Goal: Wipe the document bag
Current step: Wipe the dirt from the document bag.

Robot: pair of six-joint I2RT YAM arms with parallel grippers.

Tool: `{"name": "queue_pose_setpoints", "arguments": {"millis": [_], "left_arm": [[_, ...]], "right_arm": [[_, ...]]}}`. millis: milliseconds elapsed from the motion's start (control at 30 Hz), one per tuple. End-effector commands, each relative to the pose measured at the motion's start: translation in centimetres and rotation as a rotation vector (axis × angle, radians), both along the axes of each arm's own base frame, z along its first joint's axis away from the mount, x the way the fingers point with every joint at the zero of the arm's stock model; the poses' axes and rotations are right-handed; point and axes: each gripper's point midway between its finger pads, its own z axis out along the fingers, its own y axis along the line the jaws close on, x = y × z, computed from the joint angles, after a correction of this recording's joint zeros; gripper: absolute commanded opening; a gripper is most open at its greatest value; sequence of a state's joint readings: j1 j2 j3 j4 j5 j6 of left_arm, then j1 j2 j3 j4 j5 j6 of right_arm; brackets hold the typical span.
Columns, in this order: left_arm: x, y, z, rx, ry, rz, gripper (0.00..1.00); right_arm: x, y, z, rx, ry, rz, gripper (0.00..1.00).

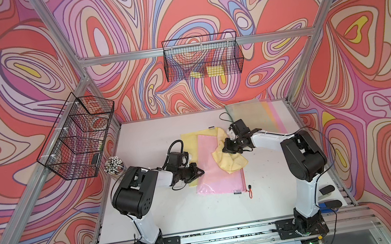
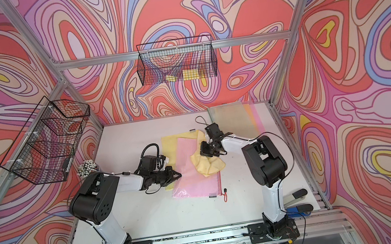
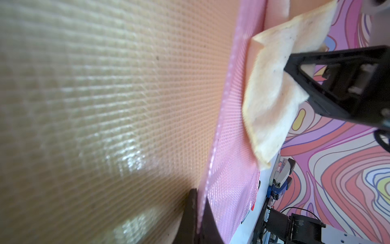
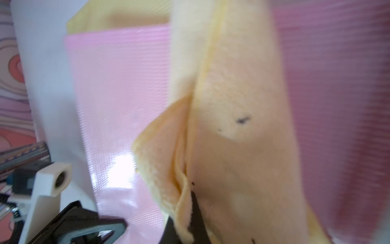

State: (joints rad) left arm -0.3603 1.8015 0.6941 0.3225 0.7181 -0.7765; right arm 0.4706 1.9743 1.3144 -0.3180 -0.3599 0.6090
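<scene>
A pink mesh document bag (image 1: 216,176) (image 2: 195,182) lies mid-table, partly over a yellow document bag (image 1: 189,141) (image 2: 168,143). My left gripper (image 1: 202,171) (image 2: 180,175) is shut on the pink bag's left edge; in the left wrist view that edge (image 3: 211,160) runs between the closed jaws (image 3: 199,197). My right gripper (image 1: 227,149) (image 2: 204,152) is shut on a crumpled yellow cloth (image 1: 232,161) (image 2: 209,166), which rests on the pink bag's far right part. In the right wrist view a fold of the cloth (image 4: 232,95) sits between the fingers of that gripper (image 4: 185,211), over the pink bag (image 4: 118,95).
A stack of document bags (image 1: 255,114) lies at the back right. A cup of white-tipped sticks (image 1: 113,165) stands at the left edge. Wire baskets hang at the back (image 1: 202,56) and left (image 1: 77,139). Black-handled tools (image 1: 327,189) lie front right. A red zipper pull (image 1: 250,191) trails off the pink bag.
</scene>
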Motion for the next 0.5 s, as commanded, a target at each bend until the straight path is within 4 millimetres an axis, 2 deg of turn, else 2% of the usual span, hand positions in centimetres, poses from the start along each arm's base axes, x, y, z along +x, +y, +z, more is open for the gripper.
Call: {"name": "queue_pose_setpoints", "arguments": {"millis": [0,67,133,200,267,367,467], "left_arm": [[1.0,-0.2,-0.1,-0.006,0.001,0.022,0.0],[1.1,-0.2,0.0,0.0,-0.001,0.023,0.0],[1.2,-0.1,0.2,0.005,-0.005,0.022,0.0],[1.1,0.0,0.3,0.014,-0.01,0.02,0.0],[1.1,0.1,0.5,0.026,-0.014,0.018,0.0],[1.2,0.2,0.6,0.034,-0.019,0.017,0.0],[1.1,0.2,0.6,0.034,-0.017,0.018,0.0]], "right_arm": [[-2.0,6.1,0.1,0.055,0.011,0.09,0.0],[-2.6,7.7,-1.1,0.073,0.037,0.103,0.0],[-2.9,7.8,-2.3,0.077,0.063,0.093,0.0],[-2.9,6.9,-3.2,0.046,0.071,0.073,0.0],[-2.9,5.5,-4.0,0.005,0.077,0.055,0.0],[-2.8,2.1,-5.1,-0.041,0.101,0.005,0.0],[-2.8,-2.6,-5.8,-0.094,0.117,-0.063,0.0]]}}
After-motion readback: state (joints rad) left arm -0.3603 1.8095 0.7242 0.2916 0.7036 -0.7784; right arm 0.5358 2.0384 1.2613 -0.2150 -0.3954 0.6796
